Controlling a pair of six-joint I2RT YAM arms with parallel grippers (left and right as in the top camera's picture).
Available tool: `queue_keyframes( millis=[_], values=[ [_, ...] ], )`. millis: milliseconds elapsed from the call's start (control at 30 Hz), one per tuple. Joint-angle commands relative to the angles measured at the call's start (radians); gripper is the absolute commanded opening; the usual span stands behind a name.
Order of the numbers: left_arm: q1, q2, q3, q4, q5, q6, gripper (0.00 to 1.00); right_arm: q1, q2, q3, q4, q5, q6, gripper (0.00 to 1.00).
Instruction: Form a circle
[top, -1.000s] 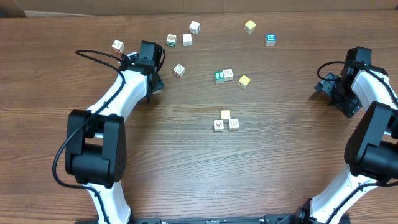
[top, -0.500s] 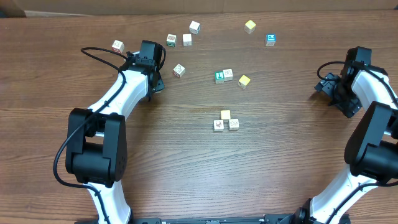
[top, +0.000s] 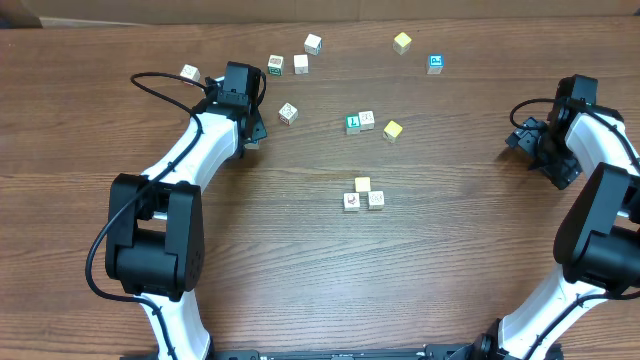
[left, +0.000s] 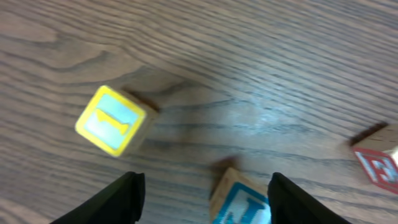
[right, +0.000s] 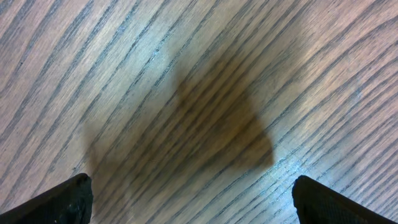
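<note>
In the overhead view the left arm (top: 195, 150) has crept a little toward the upper right over the last second, and its cable loop (top: 150, 85) has swung up with it. Nothing else has shifted: the loose cubes (top: 313, 43) along the top keep their places, the right arm (top: 600, 140) stays at the right edge, and the circle (top: 362, 194) sits unchanged just right of the middle of the desk (top: 300, 270). That circle is so far only three touching cubes, a pale yellow one above two white picture cubes, so it looks unfinished. The small shift reads as a lining-up. In the left wrist view the left claw (left: 205, 183) hangs with its fingers apart around a blue-edged cube (left: 242, 205) at the bottom centre. Bare wood shows between the cube and the finger on the picture's left, so nothing is gripped; whether the other finger touches it I cannot tell. A yellow-edged cube (left: 112, 121) lies apart at the left, a red-edged cube (left: 379, 165) at the right edge. The right claw (right: 193, 205) stands wide over bare wood, holding nothing. I judge the blue-edged cube to be the next piece; it lies well apart from the circle, so a carry is yet to come.
</note>
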Motion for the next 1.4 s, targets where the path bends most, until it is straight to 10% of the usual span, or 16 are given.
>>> queue_keyframes(
  millis=[0,367,1000,1367],
  values=[
    [-0.003,0.018,0.017,0.016,0.093,0.026,0.59,0.002,-0.027,-0.004,0.003,0.003,0.004,1.00],
    [-0.003,0.019,0.017,0.018,0.167,0.082,0.72,0.002,-0.027,-0.004,0.003,0.003,0.004,1.00],
    [-0.003,0.046,0.017,0.026,0.167,0.082,0.64,0.002,-0.027,-0.004,0.003,0.003,0.004,1.00],
    [-0.003,0.066,0.017,0.041,0.167,0.082,0.25,0.002,-0.027,-0.004,0.003,0.003,0.004,1.00]
  ],
)
